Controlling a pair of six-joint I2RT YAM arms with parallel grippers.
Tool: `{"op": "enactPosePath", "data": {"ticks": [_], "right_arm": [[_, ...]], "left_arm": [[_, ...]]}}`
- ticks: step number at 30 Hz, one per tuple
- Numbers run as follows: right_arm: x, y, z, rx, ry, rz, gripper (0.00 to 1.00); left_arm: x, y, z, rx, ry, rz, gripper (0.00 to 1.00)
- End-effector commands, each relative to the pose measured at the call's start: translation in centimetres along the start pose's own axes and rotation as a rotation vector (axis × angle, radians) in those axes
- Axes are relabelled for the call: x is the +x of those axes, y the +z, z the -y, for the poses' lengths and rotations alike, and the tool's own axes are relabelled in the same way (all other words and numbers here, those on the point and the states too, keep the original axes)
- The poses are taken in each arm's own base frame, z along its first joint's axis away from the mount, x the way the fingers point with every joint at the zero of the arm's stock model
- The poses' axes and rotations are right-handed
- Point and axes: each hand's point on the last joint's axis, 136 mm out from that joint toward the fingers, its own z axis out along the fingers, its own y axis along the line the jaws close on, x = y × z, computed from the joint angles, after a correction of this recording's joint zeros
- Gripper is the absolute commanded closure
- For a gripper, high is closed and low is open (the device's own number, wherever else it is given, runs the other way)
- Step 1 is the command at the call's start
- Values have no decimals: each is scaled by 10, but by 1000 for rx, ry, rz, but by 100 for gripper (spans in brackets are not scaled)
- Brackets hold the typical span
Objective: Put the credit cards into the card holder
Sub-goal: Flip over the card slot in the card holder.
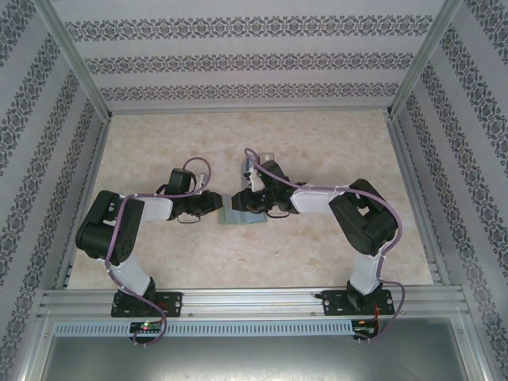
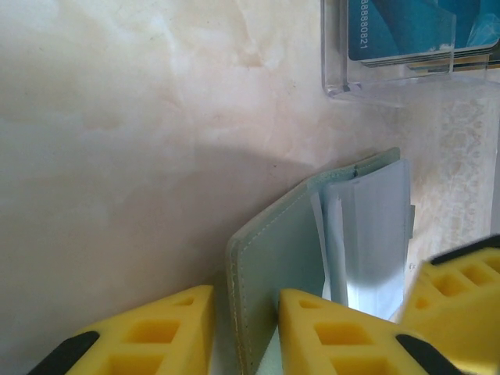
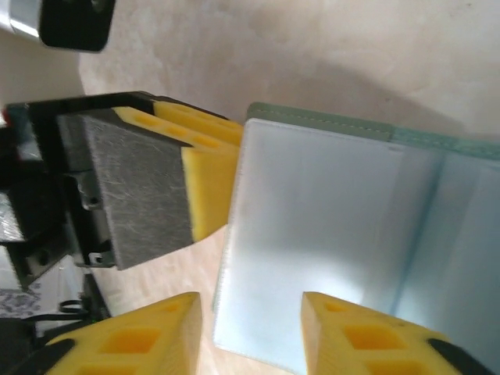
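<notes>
Card holder (image 1: 238, 215) is open mid-table. L gripper (image 2: 246, 301) straddles its grey-green cover, R gripper (image 3: 250, 305) is spread at the blue pocket. Credit cards (image 2: 406, 31) sit in clear rack (image 2: 336, 78) just beyond it — R arm looks nearer.

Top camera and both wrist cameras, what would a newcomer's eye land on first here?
Probably the grey-green card holder in the middle of the table, opened to show light blue pockets. The yellow left fingers straddle its raised cover, and the right fingers hover open at the pocket edge. Beyond it, a clear rack holds teal credit cards.
</notes>
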Motion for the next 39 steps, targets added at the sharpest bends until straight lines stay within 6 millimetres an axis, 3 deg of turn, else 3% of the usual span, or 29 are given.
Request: {"op": "enactPosePath", "data": {"ticks": [1,8,17,22,27,32,39], "right_arm": [[9,4,6,101,-71,-15,47],[12,11,8,219,-145,-40,34],[15,9,31,464,-204,-54,39],[16,10,35,483,-197,-51,43],[17,10,15,373,-201,-37,34],[14,3,8,363,-242,-15,26],[22,16,28,483,-265,-71,23]], "left_arm": [[-1,-2,12,23,45,-2,73],[0,-3,13,32,41,-5,72],[0,-1,14,44,34,-8,72],[0,-1,15,47,35,-7,72],[1,0,14,46,32,-12,73],[-1,-4,15,40,41,6,80],[-1,-5,18,56,45,3,91]]}}
